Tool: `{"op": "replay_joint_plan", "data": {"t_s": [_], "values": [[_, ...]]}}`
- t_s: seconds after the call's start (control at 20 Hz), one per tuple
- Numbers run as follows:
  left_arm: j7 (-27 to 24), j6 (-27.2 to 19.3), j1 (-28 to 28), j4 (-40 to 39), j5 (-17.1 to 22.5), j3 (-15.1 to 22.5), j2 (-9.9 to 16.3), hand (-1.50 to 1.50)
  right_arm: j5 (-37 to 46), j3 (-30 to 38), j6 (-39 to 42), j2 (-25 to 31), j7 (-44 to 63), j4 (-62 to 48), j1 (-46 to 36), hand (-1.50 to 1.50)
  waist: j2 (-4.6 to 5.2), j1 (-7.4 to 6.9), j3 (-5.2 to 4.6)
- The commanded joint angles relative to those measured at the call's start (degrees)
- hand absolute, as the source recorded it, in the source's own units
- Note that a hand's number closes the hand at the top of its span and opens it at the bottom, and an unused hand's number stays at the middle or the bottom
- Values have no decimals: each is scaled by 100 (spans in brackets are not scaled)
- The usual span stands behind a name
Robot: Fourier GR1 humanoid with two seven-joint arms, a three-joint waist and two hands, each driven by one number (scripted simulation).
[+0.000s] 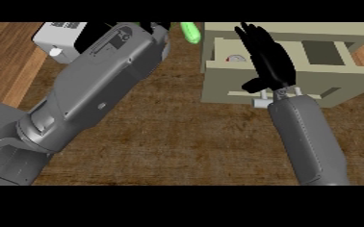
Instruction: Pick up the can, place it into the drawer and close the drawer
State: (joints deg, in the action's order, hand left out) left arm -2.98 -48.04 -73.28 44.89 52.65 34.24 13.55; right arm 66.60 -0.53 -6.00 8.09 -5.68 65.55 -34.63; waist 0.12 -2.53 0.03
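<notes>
Beige drawer (220, 67) stands pulled open, with the can (235, 57) lying inside it.

Right hand (268, 60) hovers above the drawer with straight fingers and holds nothing; of the left hand (153, 27) only a small part shows, so I cannot tell its state. I judge the can light, stiff and smooth, best taken around its sides.

Single head view, steeply down, close.

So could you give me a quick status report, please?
Right hand open, over open drawer. Can inside drawer. Left hand mostly hidden at top. Green object beside drawer.
</notes>
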Motion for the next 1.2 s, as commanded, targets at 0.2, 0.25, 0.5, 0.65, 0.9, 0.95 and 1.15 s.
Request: {"op": "replay_joint_plan", "data": {"t_s": [0.2,0.25,0.5,0.65,0.9,0.95,1.15], "values": [[259,-207,499,830,-268,-1,348,-150,408,371,-1380,35,-243,-2213,-937,-150,33,-34,4],[443,50,586,904,-256,36,671,-150,658,241,-1580,-93,-55,-2371,-869,-150,33,-71,3],[650,-108,613,1257,-358,-8,761,-150,695,497,-2276,-78,-169,-3202,-1255,-150,53,-104,7],[660,140,707,1308,-334,-142,974,-150,713,670,-2731,-39,-167,-3573,-1488,-150,94,-158,8],[789,258,732,1343,-419,-219,1188,-150,740,839,-3180,25,-282,-4183,-1886,-150,132,-172,10],[827,36,732,1484,-450,-156,999,-150,697,948,-3169,110,-224,-4308,-2093,-150,128,-202,11],[783,14,841,1739,-615,-97,1067,-150,763,1061,-3092,319,-53,-4694,-2769,-150,139,-266,8]]}}
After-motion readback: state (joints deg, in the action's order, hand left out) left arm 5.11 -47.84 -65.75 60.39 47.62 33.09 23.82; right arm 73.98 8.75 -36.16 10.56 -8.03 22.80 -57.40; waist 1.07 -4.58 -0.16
